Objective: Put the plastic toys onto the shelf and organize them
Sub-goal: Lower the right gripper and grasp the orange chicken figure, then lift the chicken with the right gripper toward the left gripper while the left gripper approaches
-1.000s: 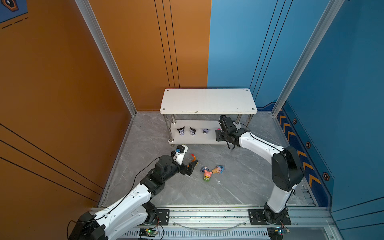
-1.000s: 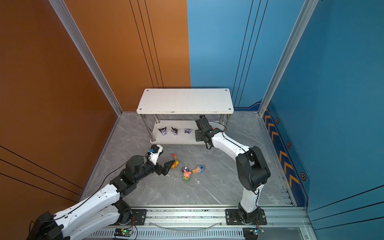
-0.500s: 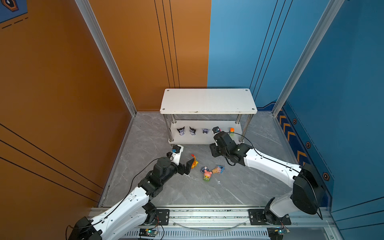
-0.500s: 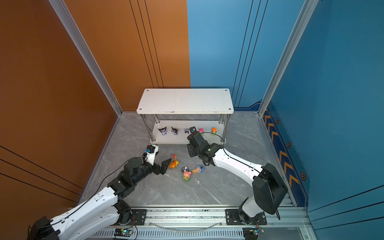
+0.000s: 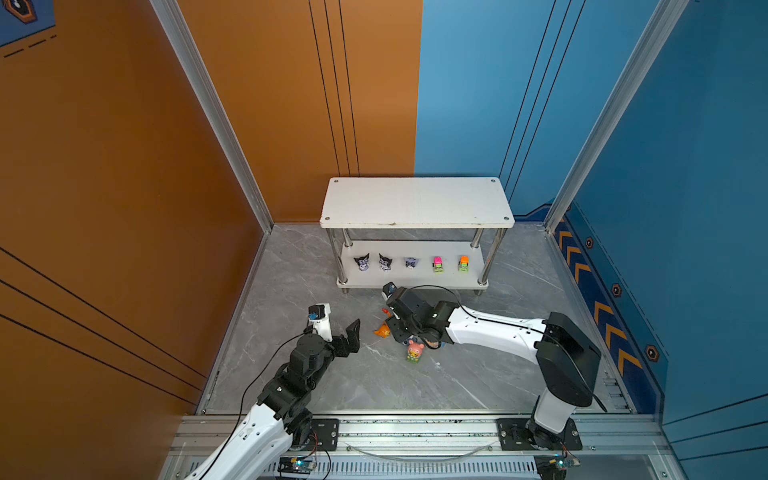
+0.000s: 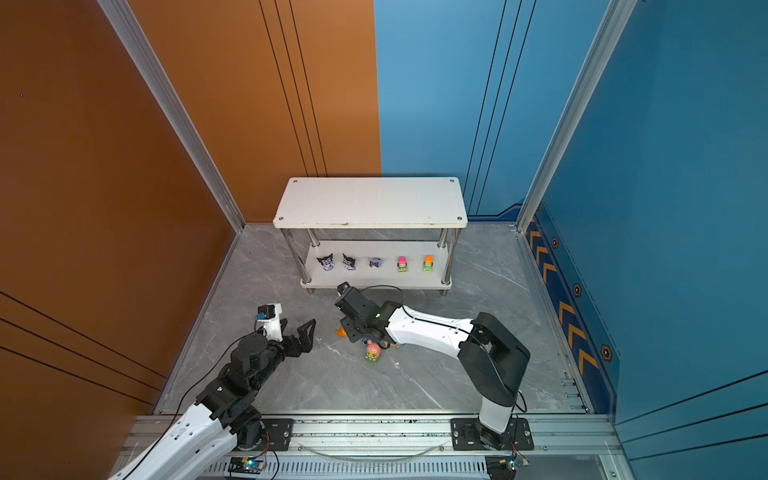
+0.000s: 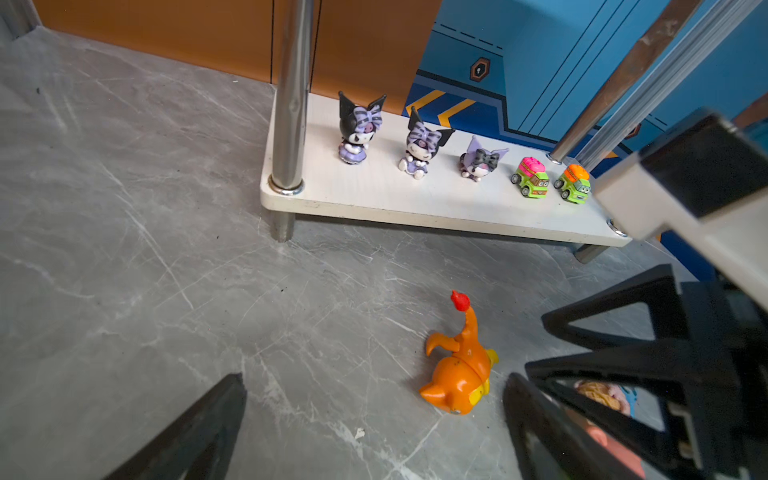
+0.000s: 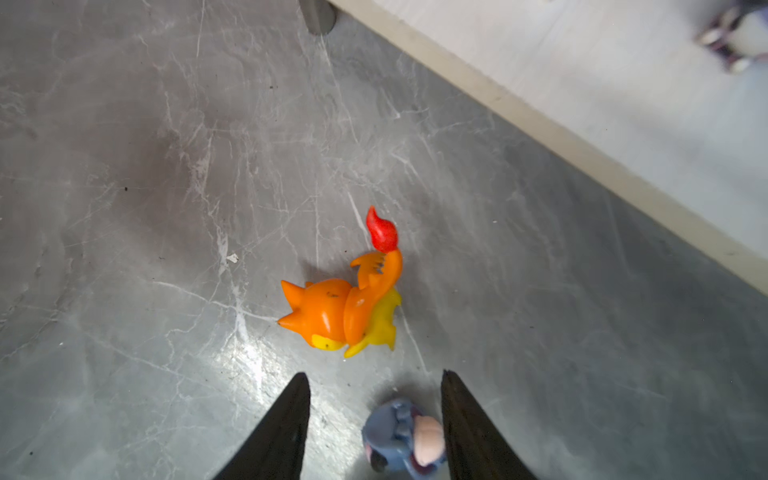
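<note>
Right gripper [image 8: 374, 374] moves above the floor toys, jaws half apart, seemingly to grab one — left gripper [image 7: 374, 380] hovers wide open.

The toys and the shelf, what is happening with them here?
Five toys stand in a row on the lower board of the shelf. The right hand is half open above the grey-blue donkey on the floor. The left hand hovers open near the orange creature, which lies on its side. The pink bear stands nearby.
</note>
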Robot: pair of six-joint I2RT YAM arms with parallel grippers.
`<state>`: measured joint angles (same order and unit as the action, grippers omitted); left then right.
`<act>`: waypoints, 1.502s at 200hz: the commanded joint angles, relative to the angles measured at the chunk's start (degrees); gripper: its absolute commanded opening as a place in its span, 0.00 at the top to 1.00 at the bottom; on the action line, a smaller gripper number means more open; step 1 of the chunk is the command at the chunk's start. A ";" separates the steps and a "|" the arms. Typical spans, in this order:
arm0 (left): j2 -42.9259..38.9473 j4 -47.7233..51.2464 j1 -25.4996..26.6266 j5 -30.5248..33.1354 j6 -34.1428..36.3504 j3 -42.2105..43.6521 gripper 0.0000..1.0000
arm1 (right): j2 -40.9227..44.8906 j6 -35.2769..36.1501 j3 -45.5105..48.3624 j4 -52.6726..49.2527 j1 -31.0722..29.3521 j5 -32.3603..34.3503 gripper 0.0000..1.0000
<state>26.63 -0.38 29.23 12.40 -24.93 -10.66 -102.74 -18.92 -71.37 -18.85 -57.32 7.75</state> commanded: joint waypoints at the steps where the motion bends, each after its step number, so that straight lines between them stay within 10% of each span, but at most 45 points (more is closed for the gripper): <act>1: -1.63 2.59 -1.06 -0.70 -1.93 0.60 0.02 | -2.97 -3.71 -4.29 0.05 -0.99 3.13 0.48; 113: 0.55 -2.86 -3.20 -4.87 -1.05 2.56 0.02 | -10.01 -7.65 -8.47 -1.94 1.01 3.46 0.51; 300: 1.58 -10.01 -3.42 -9.22 -3.78 5.13 0.02 | -4.45 -12.55 2.15 9.36 5.32 -5.12 0.90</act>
<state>28.45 -6.48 26.24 5.48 -27.51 -7.29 -111.20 -29.08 -73.21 -11.92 -53.06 4.40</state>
